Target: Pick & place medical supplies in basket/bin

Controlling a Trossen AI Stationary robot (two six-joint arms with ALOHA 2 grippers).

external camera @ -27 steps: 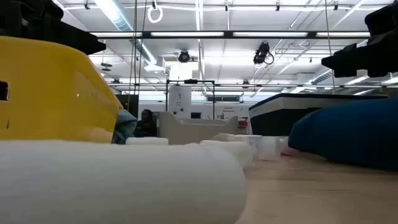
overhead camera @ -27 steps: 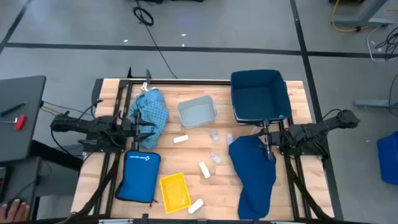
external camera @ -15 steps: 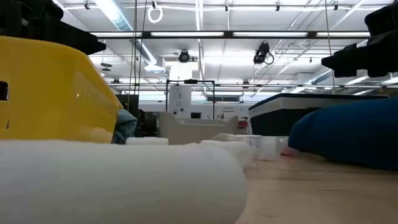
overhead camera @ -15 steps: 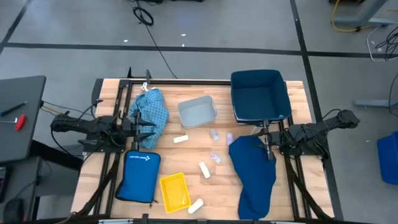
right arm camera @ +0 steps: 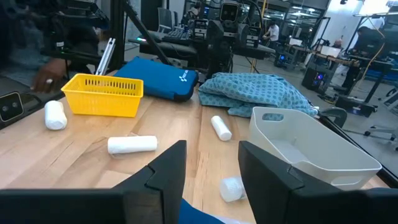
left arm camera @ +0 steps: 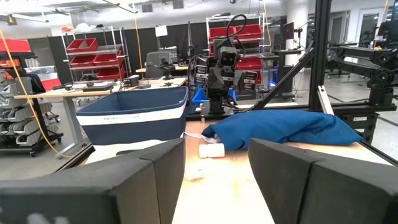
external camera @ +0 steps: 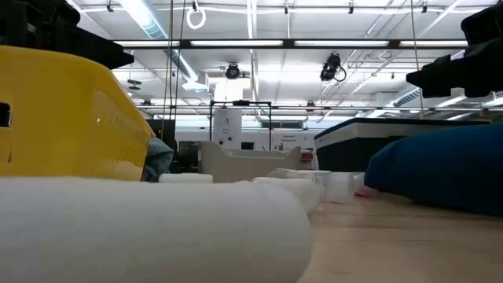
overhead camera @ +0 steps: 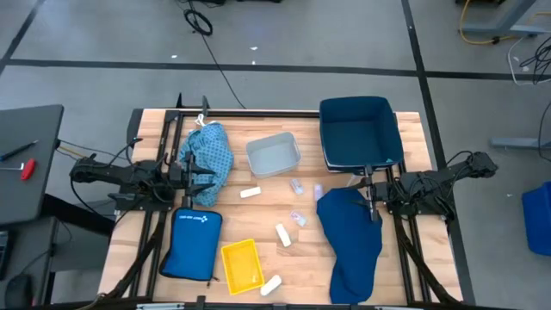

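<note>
In the high view the navy cloth point(overhead camera: 350, 241) lies crumpled on the table's right half. The light blue patterned cloth point(overhead camera: 209, 155) is bunched at the far left. Three white rolls point(overhead camera: 250, 193) point(overhead camera: 282, 234) point(overhead camera: 271, 285) and tiny clear vials point(overhead camera: 298, 218) lie across the middle. My left gripper point(overhead camera: 203, 177) is open and is over the near part of the patterned cloth, pointing right. My right gripper point(overhead camera: 365, 196) is open over the navy cloth's far edge, pointing left. Each wrist view shows open fingers with nothing between them: left gripper point(left arm camera: 216, 171), right gripper point(right arm camera: 211, 177).
A grey bin point(overhead camera: 274, 155) and a navy bin point(overhead camera: 357, 133) stand at the far side. A yellow basket point(overhead camera: 241, 263) and a flat bright blue pouch point(overhead camera: 194, 244) lie near left. In the low view a roll point(external camera: 149, 228) and the basket point(external camera: 71, 118) fill the foreground.
Both arms have kept still. A person's hand off the table's near left corner has drawn out of the high view.
</note>
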